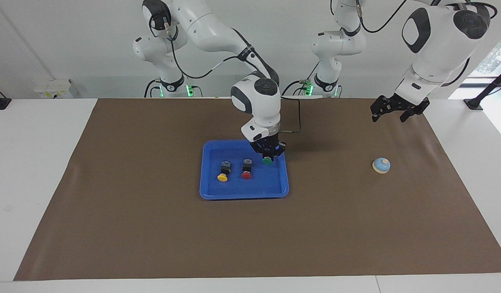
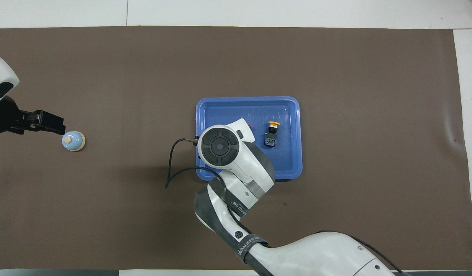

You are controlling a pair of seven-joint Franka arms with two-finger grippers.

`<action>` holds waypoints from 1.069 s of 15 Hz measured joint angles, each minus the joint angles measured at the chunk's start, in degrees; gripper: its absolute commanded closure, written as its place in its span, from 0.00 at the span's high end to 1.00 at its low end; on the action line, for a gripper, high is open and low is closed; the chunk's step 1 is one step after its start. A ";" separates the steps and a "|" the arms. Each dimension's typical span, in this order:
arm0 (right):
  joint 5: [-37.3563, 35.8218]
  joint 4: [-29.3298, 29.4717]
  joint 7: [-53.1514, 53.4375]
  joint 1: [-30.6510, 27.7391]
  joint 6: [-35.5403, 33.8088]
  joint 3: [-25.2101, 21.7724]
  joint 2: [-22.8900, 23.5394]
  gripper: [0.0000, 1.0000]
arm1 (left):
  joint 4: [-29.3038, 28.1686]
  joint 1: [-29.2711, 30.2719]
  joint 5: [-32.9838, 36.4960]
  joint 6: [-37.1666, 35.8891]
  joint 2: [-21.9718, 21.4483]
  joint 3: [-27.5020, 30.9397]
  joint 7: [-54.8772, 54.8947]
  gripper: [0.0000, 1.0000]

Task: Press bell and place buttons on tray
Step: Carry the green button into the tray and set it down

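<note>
The blue tray (image 1: 243, 194) lies mid-table on the brown mat. In it lie the yellow button (image 1: 223, 171) and, beside it, the red button (image 1: 247, 169). My right gripper (image 1: 268, 156) hangs over the tray's corner toward the left arm's end, shut on the green button (image 1: 267, 160), cap down. In the overhead view the right arm covers its gripper, the green button and most of the red one; the tray (image 2: 247, 100) and yellow button (image 2: 272, 134) show. The bell (image 1: 381, 165) (image 2: 72, 141) stands toward the left arm's end. My left gripper (image 1: 388, 118) (image 2: 52, 123) waits open in the air beside it.
A brown mat (image 1: 153, 228) covers most of the white table (image 1: 35, 171). A black cable (image 2: 174, 168) loops off the right arm's wrist beside the tray. Nothing else stands on the mat.
</note>
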 measured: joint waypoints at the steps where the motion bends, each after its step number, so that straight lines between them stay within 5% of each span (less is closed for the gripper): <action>1: -0.15 -1.07 0.00 0.01 0.93 -0.02 0.00 0.51 | 0.00 0.00 0.00 0.00 0.00 0.00 0.00 1.00; 2: -0.19 -1.45 0.00 -0.02 1.11 -0.08 -0.02 1.00 | 0.00 0.00 0.00 0.00 0.00 0.00 0.00 1.00; 9: -0.19 0.80 0.70 -0.63 -4.27 -0.66 -1.81 1.00 | 0.00 0.00 0.00 0.00 0.00 0.00 0.00 1.00; 16: -0.19 2.94 -8.96 -8.74 -13.42 -0.89 -8.11 1.00 | 0.00 0.00 0.00 0.00 0.00 0.00 0.00 1.00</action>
